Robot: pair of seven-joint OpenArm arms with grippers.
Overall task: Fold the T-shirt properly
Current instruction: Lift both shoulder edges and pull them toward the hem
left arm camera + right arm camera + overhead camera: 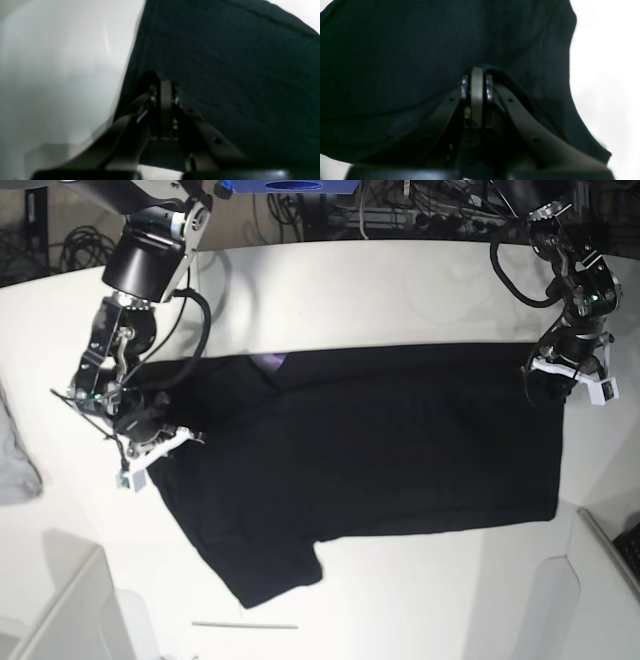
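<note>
Across the centre of the base frame: T-shirt [380,445], black, spread flat on the white table [400,290]; right gripper [150,435] pinches its left-frame edge, left gripper [560,375] pinches its upper-right corner; bare tabletop above and below; grey cloth [15,455] at far left

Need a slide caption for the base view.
Both arms pinch opposite ends of the black T-shirt spread across the white table.
</note>
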